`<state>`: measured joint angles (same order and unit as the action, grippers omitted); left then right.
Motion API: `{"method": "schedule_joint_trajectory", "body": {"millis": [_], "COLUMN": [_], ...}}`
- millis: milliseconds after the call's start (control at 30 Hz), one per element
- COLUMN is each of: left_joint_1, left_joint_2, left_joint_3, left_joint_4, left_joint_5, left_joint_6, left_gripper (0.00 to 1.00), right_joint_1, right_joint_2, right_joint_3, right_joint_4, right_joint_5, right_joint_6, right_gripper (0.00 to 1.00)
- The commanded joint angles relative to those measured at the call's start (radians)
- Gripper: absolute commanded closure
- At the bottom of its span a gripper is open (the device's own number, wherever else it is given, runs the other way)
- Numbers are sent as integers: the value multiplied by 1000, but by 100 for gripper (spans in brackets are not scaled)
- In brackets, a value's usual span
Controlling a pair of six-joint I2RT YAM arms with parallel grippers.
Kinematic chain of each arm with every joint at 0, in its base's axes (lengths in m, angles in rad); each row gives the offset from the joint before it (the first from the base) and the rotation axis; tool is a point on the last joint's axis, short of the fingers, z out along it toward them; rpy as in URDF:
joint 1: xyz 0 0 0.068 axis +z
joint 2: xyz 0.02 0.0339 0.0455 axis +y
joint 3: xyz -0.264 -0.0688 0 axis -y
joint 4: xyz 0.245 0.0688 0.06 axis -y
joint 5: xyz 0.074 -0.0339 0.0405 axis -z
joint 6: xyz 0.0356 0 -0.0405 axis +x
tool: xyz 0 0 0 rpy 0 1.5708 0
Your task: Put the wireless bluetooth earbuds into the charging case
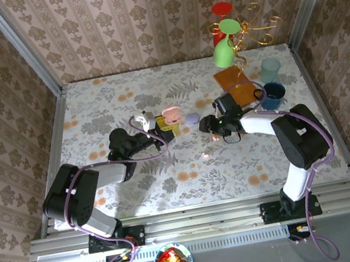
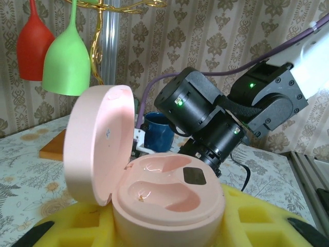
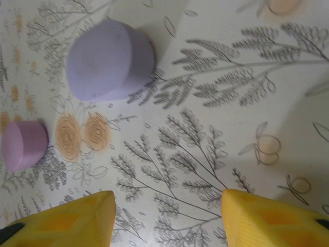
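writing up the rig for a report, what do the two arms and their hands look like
The left arm and right arm match: chunky black joints joined by white links, each trailed by a purple cable. Small green lights glow on the right arm's black housings. The fingers are yellow and blocky.

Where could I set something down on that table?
Bare: the far left corner of the table and the near strip by the arm bases. Crowded: far right by the goblet stand, mug and orange board; centre, around the pink case.
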<state>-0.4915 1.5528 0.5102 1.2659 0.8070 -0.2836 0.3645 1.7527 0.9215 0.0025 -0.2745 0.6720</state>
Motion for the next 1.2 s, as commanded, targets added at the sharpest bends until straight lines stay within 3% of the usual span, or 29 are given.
{"method": "schedule_joint_trajectory", "body": {"millis": [0,100,233,367,567,833,1167], "left_joint_1": [24,66,120,186,232,245,245], "left_joint_2": [-24,-32,-55,-62,-92,-105,-102], "left_joint_3": [-19,-35,-66,-83,-111,-124,-121], "left_joint_4": [33,35,34,34,33,32,31], "left_joint_5": [-15,-32,-66,-69,-71,-59,-36], "left_joint_6": [26,32,40,22,30,40,25], "left_gripper": [79,79,79,79,79,80,80], "right_joint_1": [9,45,139,239,356,422,423], "right_joint_2": [-39,-94,-114,-91,9,201,294], "right_joint_3": [53,84,163,228,309,416,431], "right_joint_4": [-98,-215,-436,-620,-752,-825,-798], "right_joint_5": [51,168,442,691,919,1002,1013], "right_joint_6": [-82,-177,-311,-328,-341,-341,-347], "right_gripper": [42,41,39,39,37,39,56]}}
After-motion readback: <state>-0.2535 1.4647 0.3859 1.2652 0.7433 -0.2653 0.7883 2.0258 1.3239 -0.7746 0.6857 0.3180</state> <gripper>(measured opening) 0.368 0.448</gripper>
